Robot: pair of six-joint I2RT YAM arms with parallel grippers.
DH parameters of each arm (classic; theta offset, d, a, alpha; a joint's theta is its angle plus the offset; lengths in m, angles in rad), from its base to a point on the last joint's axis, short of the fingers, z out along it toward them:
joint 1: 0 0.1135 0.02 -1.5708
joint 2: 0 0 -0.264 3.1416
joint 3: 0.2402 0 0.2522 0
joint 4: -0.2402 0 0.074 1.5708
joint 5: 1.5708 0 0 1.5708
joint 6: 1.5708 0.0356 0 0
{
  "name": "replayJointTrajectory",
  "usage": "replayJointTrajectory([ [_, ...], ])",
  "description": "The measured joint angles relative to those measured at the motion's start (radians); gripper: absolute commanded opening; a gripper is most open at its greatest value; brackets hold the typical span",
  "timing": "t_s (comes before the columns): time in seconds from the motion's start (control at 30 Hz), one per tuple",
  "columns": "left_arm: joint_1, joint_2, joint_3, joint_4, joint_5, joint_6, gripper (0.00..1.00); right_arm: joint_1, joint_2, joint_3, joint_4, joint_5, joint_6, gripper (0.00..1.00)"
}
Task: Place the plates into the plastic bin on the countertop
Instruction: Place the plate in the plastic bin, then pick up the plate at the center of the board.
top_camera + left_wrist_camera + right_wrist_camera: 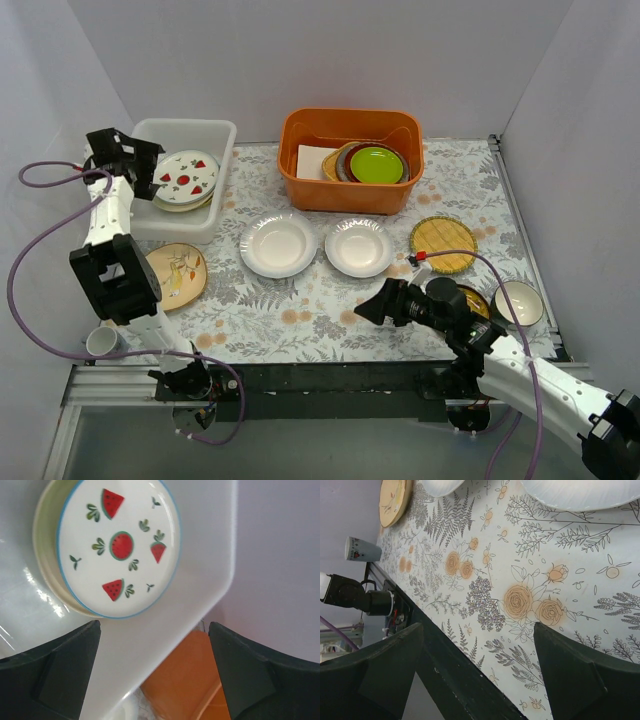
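Two stacked plates are seen in the bin [222, 130], a fruit plate [187, 172] uppermost. Two white plates [278, 245], one woven plate [443, 244] and one peach plate [176, 274] are laid on the countertop [300, 310]. The left gripper [154, 645] and right gripper [479, 640] are held spread, empty.

Dark plate [482, 300] half hidden behind right arm [520, 365]; white plates [580, 492] cut by top edge.

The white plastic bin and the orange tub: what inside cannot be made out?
- Top view, white translucent plastic bin: the round fruit-patterned plate covers what lies beneath.
- Top view, orange plastic tub: the glossy lime-green plate hides what is under it.
- Left wrist view: frame edges cut off the bin.
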Motion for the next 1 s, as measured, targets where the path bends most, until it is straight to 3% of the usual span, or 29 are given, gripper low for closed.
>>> replayJointTrajectory([
  [0.43,-0.056,-0.301,-0.166,0.022,0.213,0.112,0.89,0.0,-0.05,0.058,-0.113,0.055,-0.022,0.98],
  [0.7,-0.148,-0.504,-0.241,-0.056,0.252,0.234,0.89,0.0,-0.023,0.07,-0.124,0.043,-0.026,0.98],
  [1.0,-0.179,-0.729,-0.45,-0.153,0.284,0.311,0.88,0.0,0.056,0.082,-0.111,0.01,-0.027,0.98],
])
